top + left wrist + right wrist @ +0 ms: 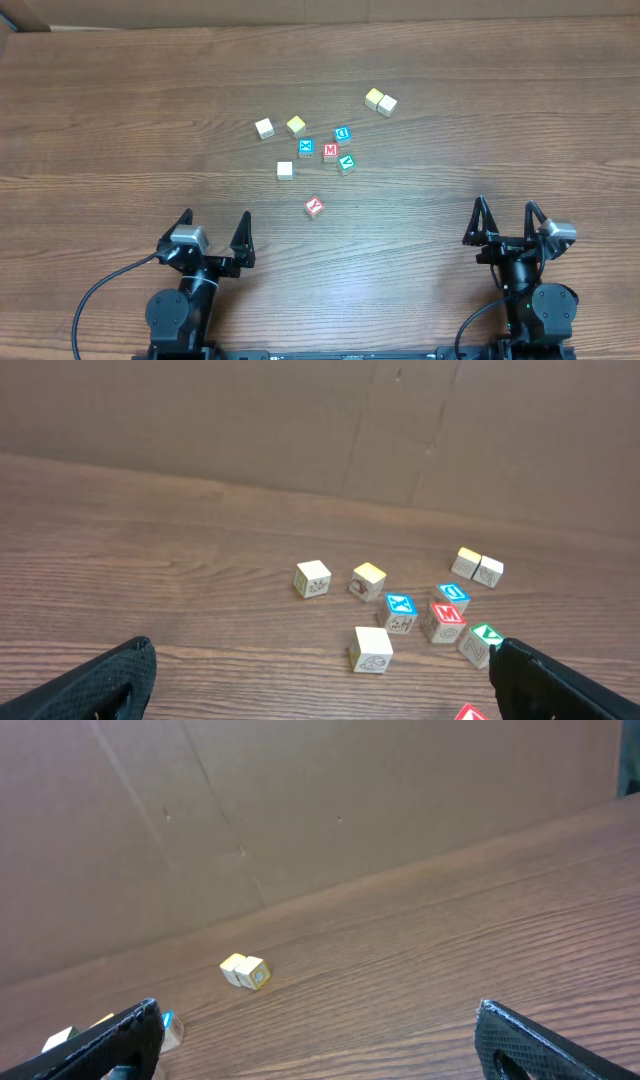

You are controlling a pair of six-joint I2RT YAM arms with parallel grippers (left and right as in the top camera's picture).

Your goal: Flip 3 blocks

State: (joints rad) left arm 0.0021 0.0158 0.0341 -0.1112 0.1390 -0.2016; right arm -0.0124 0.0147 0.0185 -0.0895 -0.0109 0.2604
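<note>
Y block (315,207) lies nearest the arms, out ahead of the left gripper (215,222) and well apart from the right gripper (505,210). Both grippers stand wide open and empty at the near edge of the table (500,100), seemingly parked to leave the work clear. Beyond, the plain block (285,170) sits alone, while the V block (347,162) crowds just beside the M cube (330,151), likely the awkward pick. Farthest off, a pale pair (380,101) sit together. No flip looks begun.
</note>
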